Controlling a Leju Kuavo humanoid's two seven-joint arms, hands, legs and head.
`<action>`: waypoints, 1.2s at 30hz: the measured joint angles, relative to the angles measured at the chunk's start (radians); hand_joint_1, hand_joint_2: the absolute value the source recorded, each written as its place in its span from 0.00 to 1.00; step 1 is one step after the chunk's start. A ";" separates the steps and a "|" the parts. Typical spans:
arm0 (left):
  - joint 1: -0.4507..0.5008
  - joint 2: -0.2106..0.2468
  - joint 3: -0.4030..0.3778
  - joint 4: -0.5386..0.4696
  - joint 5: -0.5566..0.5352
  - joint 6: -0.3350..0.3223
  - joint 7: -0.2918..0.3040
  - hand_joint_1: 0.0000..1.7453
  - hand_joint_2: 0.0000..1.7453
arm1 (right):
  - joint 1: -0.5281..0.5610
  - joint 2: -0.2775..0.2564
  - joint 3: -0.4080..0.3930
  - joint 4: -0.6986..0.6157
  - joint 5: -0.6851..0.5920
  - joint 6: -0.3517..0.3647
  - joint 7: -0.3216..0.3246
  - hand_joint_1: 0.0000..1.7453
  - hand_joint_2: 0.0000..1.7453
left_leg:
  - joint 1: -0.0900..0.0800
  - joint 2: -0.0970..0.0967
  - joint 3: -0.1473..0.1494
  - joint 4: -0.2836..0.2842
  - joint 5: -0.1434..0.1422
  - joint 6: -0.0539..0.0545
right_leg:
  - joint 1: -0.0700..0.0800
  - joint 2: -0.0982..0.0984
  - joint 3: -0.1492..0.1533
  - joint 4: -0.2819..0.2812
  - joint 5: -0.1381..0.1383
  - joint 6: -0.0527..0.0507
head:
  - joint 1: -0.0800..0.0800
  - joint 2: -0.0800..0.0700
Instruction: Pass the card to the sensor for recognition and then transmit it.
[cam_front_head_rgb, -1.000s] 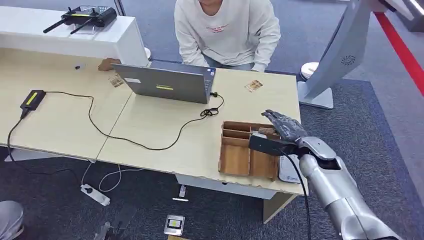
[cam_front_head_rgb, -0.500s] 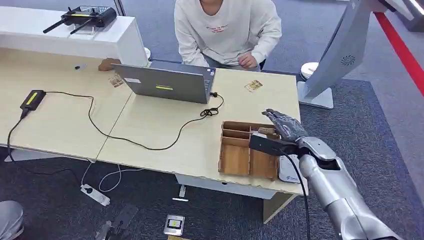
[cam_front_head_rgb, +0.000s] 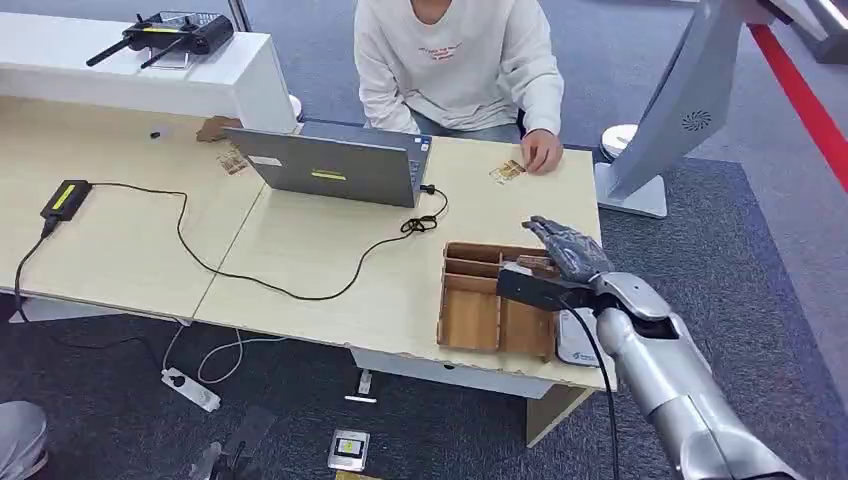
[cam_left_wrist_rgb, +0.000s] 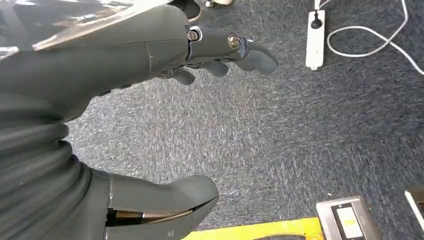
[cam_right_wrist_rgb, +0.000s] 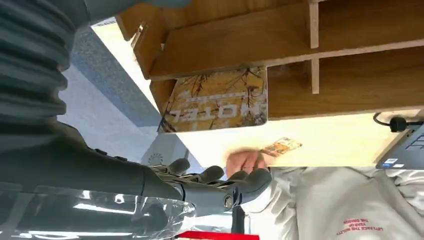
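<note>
Lying in the end compartment of the wooden organizer (cam_front_head_rgb: 497, 300), at the robot's right, the patterned hotel card (cam_right_wrist_rgb: 216, 100) has not been lifted; the right wrist view shows it propped against the compartment wall, printed face up. The right robot hand (cam_front_head_rgb: 568, 248) hovers just above that compartment as it did a second ago, fingers spread and touching nothing, so the pick seems not to have begun. What has changed is across the table (cam_front_head_rgb: 330, 260): the seated person's hand (cam_front_head_rgb: 541, 152) has come down beside a second card (cam_front_head_rgb: 507, 172) lying near the far edge, touching it or nearly so — the head view is too small to say which. That probably means the person is handling their own card, and the robot's step is unaffected. The left robot hand (cam_left_wrist_rgb: 150, 100) hangs over the carpet (cam_left_wrist_rgb: 300, 130), fingers apart, holding nothing.
</note>
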 joint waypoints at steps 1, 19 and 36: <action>0.000 -0.001 0.002 0.001 -0.002 0.000 -0.002 0.00 1.00 | -0.002 0.001 0.000 -0.003 0.001 0.000 0.000 0.00 1.00 | 0.000 0.000 0.000 0.000 0.000 0.000 | 0.000 0.000 0.000 0.000 0.000 0.000 | 0.000 0.000; -0.003 -0.012 0.029 0.020 -0.018 -0.006 -0.018 0.00 1.00 | -0.019 0.004 -0.004 -0.015 0.014 0.014 -0.002 0.00 1.00 | 0.000 0.000 0.000 0.000 0.000 0.000 | 0.000 0.000 0.000 0.000 0.000 0.000 | 0.000 0.000; -0.006 -0.022 0.049 0.036 -0.022 -0.007 -0.022 0.00 1.00 | -0.019 0.004 -0.004 -0.016 0.001 0.028 -0.011 1.00 1.00 | 0.000 0.000 0.000 0.000 0.000 0.000 | 0.000 0.000 0.000 0.000 0.000 0.000 | 0.000 0.000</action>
